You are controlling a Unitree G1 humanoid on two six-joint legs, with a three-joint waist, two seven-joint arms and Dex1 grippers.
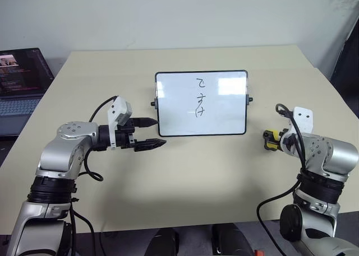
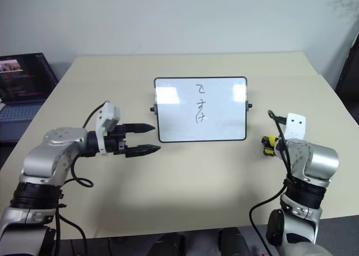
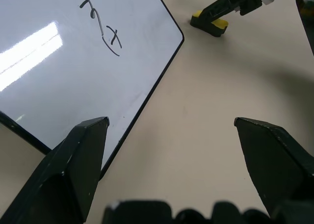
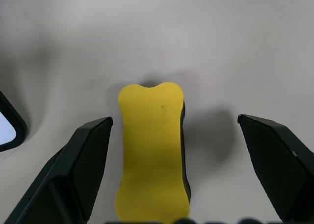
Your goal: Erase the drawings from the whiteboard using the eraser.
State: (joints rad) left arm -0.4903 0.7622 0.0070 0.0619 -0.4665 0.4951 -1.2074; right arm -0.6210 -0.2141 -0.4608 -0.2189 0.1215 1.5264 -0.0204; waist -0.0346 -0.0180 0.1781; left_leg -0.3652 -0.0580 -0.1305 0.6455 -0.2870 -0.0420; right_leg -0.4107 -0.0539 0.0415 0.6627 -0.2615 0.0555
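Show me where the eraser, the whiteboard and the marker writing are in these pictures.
eraser (image 4: 151, 150), right wrist view, middle of its yellow top.
whiteboard (image 1: 224, 113), left eye view, bare white surface right of the writing.
marker writing (image 1: 200, 98), left eye view, middle character of the column.

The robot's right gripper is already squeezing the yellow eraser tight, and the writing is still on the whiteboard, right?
Not quite. In the right wrist view the right gripper is open, its fingers standing apart on either side of the yellow eraser, which lies on the table between them without being squeezed. The writing is indeed on the whiteboard.
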